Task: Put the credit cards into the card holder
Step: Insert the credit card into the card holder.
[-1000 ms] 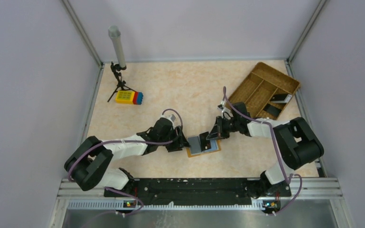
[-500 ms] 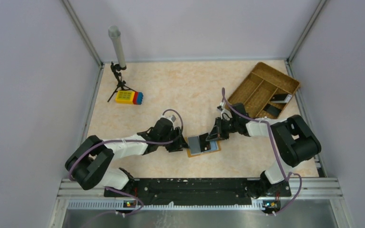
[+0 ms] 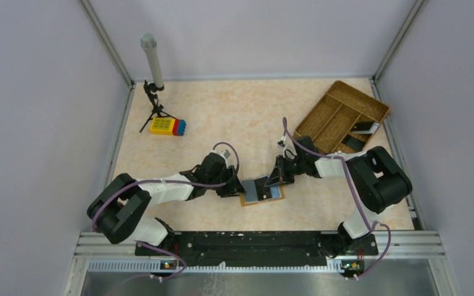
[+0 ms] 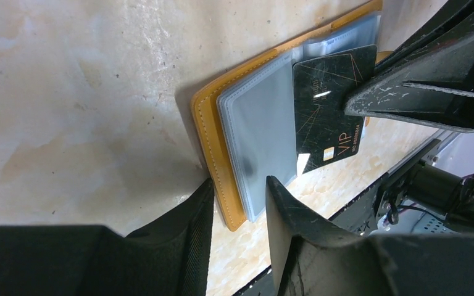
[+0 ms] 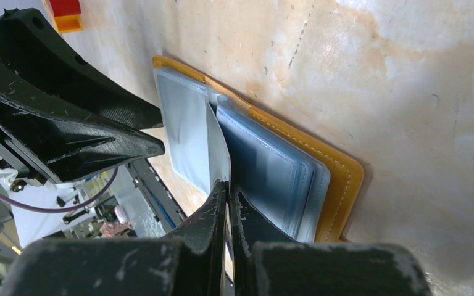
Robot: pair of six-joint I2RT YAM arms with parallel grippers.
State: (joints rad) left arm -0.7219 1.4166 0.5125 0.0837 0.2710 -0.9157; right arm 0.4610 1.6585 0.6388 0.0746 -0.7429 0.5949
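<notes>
Right hand [image 5: 226, 191] shifted left, pinching one black card [image 4: 330, 111] over one open card holder [image 4: 205, 123]; left hand [image 4: 239, 185] parted.

1. Left arm [image 3: 160, 188] is stretched low toward the centre, wrist angled down.
2. Left gripper [image 4: 239, 185]: fingers parted, a clear gap between them.
3. Right arm [image 3: 336, 165] reaches low and inward, elbow folded back.
4. Right gripper [image 5: 227, 188]: fingers pinched on a black card [image 4: 330, 105], tips close to the left gripper's.
</notes>
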